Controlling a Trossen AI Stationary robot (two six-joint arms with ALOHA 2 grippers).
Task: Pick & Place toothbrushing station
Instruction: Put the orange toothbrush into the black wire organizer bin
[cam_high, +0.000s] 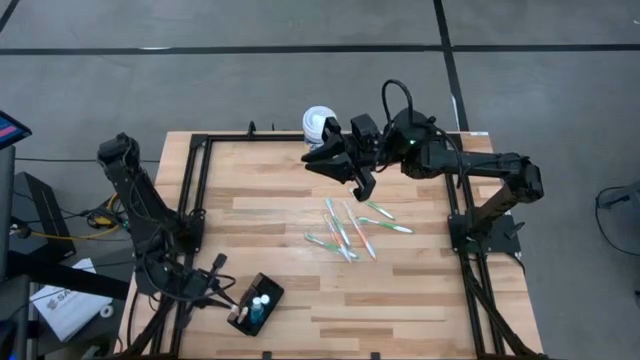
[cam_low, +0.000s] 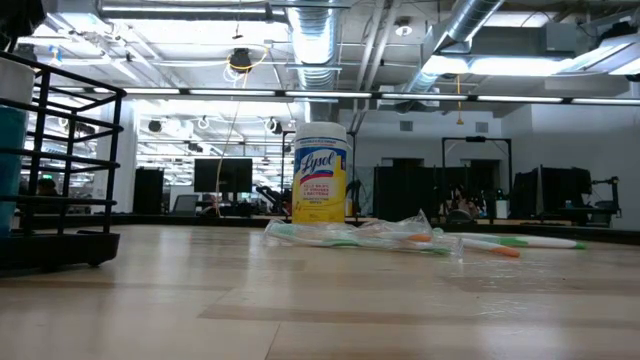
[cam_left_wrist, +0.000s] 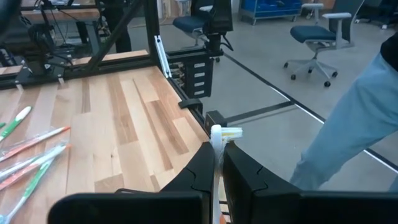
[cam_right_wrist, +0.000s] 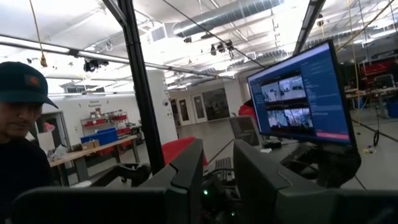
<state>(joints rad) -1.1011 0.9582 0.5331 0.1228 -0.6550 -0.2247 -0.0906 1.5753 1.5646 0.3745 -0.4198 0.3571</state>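
Holding a white toothbrush (cam_left_wrist: 217, 138) pinched between its closed fingers, the left gripper (cam_high: 222, 296) sat at the near left corner of the wooden table (cam_high: 400, 300), just beside the toothbrushing station (cam_high: 257, 304). That black slotted holder lay near the table's front edge, with a small white-capped blue bottle and a white item already standing in it. The brush probably pointed up past the fingertips so that it could be lowered handle-first into a slot; this is a judgement.

The right gripper (cam_high: 362, 172) hung raised over the far middle of the table, close to the Lysol wipes canister (cam_low: 320, 172), its wrist view aimed out into the room, where a person in a dark cap (cam_right_wrist: 22, 87) and a monitor (cam_right_wrist: 297, 99) showed. Its fingers stood partly apart with nothing between them, so it appeared to be waiting.

The loose toothbrushes (cam_high: 350, 228) lay scattered mid-table, roughly six, some in clear wrappers, green- and orange-handled; overlaps made the count uncertain. There was one canister, one station, and one brush in hand.
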